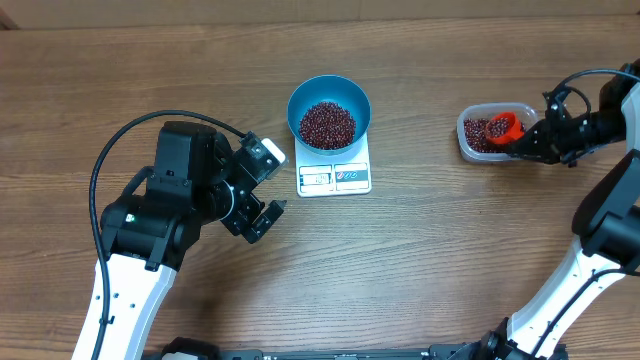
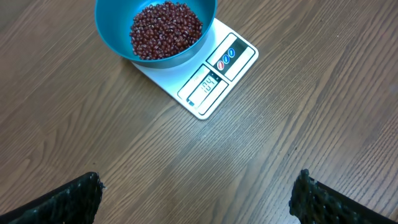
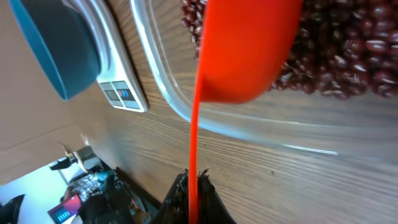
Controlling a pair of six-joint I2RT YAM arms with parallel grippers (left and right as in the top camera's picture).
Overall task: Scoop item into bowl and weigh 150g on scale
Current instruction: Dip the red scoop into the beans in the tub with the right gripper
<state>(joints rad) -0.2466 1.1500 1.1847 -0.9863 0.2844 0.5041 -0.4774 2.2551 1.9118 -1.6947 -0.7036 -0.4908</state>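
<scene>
Right hand (image 1: 524,144) is clenched on the handle of the one orange scoop (image 1: 502,127), held over the one clear tub (image 1: 466,142). Left hand (image 1: 270,187) is released, empty, near the scale (image 1: 335,177). We count one blue bowl (image 1: 329,86) on that one scale, beans (image 1: 328,124) heaped inside; more lie in the tub.

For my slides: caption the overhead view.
Bowl of beans on scale; right pincer holds red scoop over tub.

A red scoop (image 1: 503,127) reaches into a clear plastic tub (image 1: 464,137) on the wooden table (image 1: 420,260).
</scene>
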